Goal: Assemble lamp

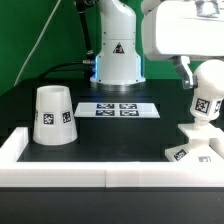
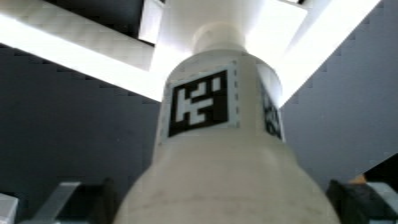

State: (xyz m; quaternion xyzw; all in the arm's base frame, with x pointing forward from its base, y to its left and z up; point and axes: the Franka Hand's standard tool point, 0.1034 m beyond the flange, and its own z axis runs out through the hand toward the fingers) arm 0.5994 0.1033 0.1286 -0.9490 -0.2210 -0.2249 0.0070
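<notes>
My gripper (image 1: 203, 80) is at the exterior view's right, shut on the white bulb (image 1: 207, 104), which carries a square tag. The bulb stands upright with its narrow lower end on or just above the flat angular lamp base (image 1: 188, 152); I cannot tell whether they touch. In the wrist view the bulb (image 2: 214, 120) fills the picture between my gripper's (image 2: 214, 212) two dark fingers (image 2: 64, 202), with the base (image 2: 107, 55) beyond it. The tapered cone shade (image 1: 53, 116) stands on its wide end at the exterior view's left, far from the gripper.
The marker board (image 1: 118, 109) lies flat in the middle of the black table. The white robot pedestal (image 1: 117, 55) with a triangle sign stands behind it. A raised white wall (image 1: 70, 172) runs along the table's front edge and left side.
</notes>
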